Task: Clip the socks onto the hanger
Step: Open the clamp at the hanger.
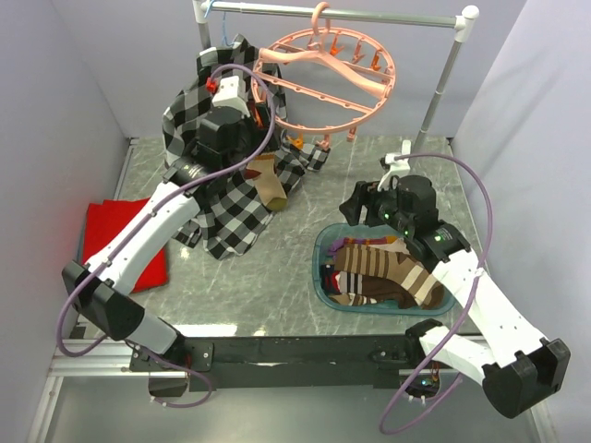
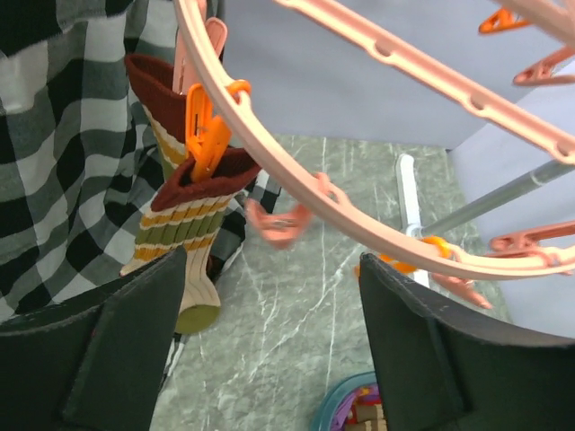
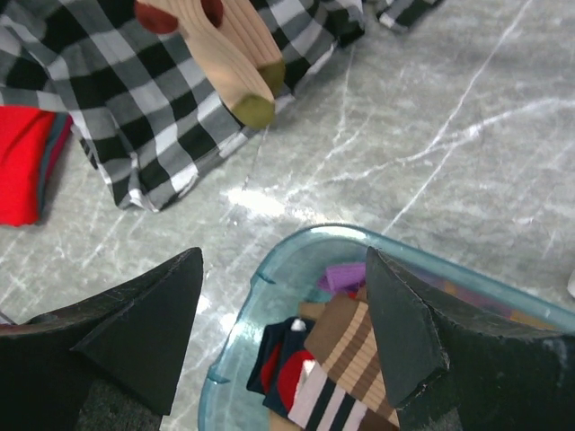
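Note:
The salmon-pink round hanger [image 1: 325, 81] hangs from the rail at the back. A striped sock [image 2: 184, 229] with a maroon cuff dangles from its near-left rim, pinched by an orange clip [image 2: 207, 135]; it also shows as the hanging sock [image 1: 270, 180] from above. My left gripper [image 2: 269, 332] is open just below the ring, the sock beside its left finger, nothing between the jaws. More striped socks [image 1: 383, 272] lie piled in a teal basin [image 1: 322, 268]. My right gripper [image 3: 283, 332] hovers open over the basin's left rim [image 3: 235, 332], above the socks [image 3: 346, 346].
A black-and-white plaid shirt [image 1: 231, 212] hangs and drapes behind the left arm down onto the table. A red cloth [image 1: 111, 235] lies at the left. The grey rail [image 1: 342, 11] and its posts stand at the back. Spare clips [image 2: 274, 223] dangle around the ring.

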Controlling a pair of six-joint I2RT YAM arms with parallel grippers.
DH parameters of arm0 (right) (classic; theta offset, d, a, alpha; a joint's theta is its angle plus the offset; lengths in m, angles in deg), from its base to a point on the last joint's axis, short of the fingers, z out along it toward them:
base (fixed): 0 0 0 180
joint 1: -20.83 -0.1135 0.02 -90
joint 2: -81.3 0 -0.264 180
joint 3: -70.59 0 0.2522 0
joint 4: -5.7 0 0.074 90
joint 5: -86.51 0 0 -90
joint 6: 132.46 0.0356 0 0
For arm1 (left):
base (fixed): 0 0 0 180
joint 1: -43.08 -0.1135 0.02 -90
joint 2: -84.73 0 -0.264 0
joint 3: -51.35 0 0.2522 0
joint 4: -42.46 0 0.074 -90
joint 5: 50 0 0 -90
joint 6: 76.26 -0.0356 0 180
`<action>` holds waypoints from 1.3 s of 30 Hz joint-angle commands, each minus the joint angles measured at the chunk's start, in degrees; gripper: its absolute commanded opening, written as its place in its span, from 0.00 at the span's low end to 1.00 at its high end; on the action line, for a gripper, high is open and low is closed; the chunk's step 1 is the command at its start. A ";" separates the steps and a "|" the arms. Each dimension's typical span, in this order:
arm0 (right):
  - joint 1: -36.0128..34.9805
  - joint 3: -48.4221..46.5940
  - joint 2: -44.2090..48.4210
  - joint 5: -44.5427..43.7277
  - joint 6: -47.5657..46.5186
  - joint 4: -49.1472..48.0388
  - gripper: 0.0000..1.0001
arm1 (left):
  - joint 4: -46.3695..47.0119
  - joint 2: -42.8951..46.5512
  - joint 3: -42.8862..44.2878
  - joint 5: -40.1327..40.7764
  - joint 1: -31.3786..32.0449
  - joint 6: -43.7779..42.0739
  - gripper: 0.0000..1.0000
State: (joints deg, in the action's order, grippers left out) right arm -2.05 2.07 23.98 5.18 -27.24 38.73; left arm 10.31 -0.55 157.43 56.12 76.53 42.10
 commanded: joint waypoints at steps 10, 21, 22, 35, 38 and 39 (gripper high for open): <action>0.20 2.20 3.62 -0.67 -1.25 0.07 0.80 | 1.78 -5.25 3.31 -6.89 -1.73 6.00 0.65; 0.20 2.29 3.71 -0.05 -1.78 -1.77 0.80 | 1.25 -6.48 3.84 -0.92 1.62 4.95 0.56; 0.20 2.12 3.62 0.21 -1.69 -2.21 0.80 | 1.34 -6.66 4.01 -0.04 1.62 4.86 0.55; 0.20 1.68 3.09 2.49 -1.16 -3.97 0.81 | 3.27 -9.12 8.14 -0.21 1.70 5.21 0.54; 0.20 2.11 3.44 2.76 -0.99 -4.32 0.81 | 3.89 -8.59 7.53 -0.82 1.70 5.82 0.56; 0.11 2.20 3.53 2.93 -0.99 -4.41 0.81 | 4.24 -8.42 7.18 -1.96 1.88 6.09 0.58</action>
State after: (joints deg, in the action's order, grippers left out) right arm -2.05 4.47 26.73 7.13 -28.01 37.09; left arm 11.03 -9.90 162.61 55.62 78.15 47.43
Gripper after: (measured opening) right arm 0.808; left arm 0.552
